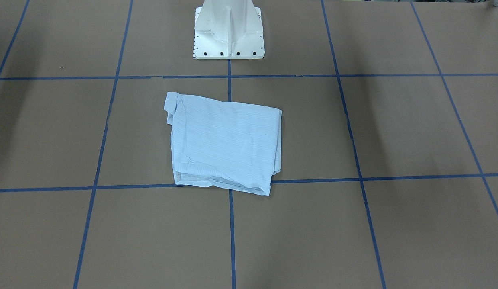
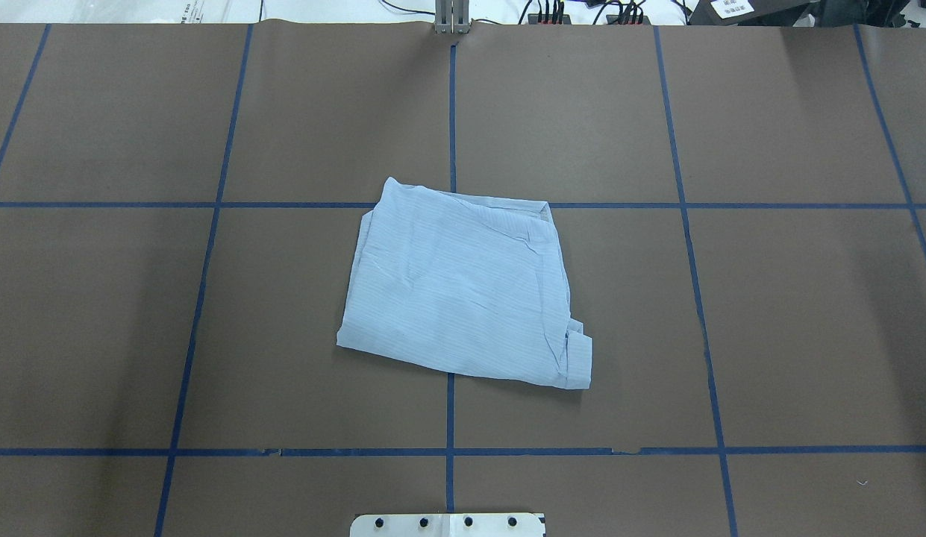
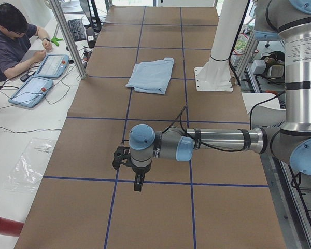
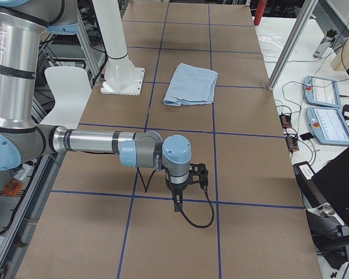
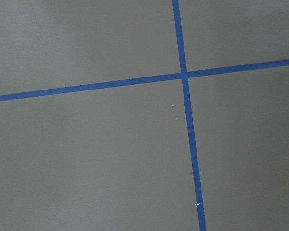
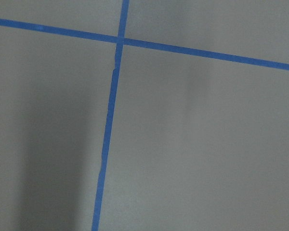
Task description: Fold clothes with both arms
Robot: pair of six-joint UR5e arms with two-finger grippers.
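Observation:
The clothes are one pale-blue pinstriped shirt point(image 1: 224, 144) point(image 2: 463, 291) folded into a rough rectangle at the table's centre, just in front of the pedestal. It also shows far off in the side views point(image 3: 153, 75) point(image 4: 192, 84). Both arms are stretched out low over the table ends, far from the shirt. The left gripper point(image 3: 138, 184) points down over a blue tape line, and so does the right gripper point(image 4: 177, 203). Each shows only in a side view, so I cannot tell whether it is open or shut. Both wrist views show only brown table and blue tape.
The white pedestal base point(image 1: 228, 32) point(image 2: 448, 524) stands at the robot's edge of the table. A person point(image 3: 10, 41) sits by teach pendants point(image 3: 41, 78) beyond the far edge, near an aluminium post point(image 3: 67, 36). Blue tape point(image 2: 451, 112) grids the brown surface.

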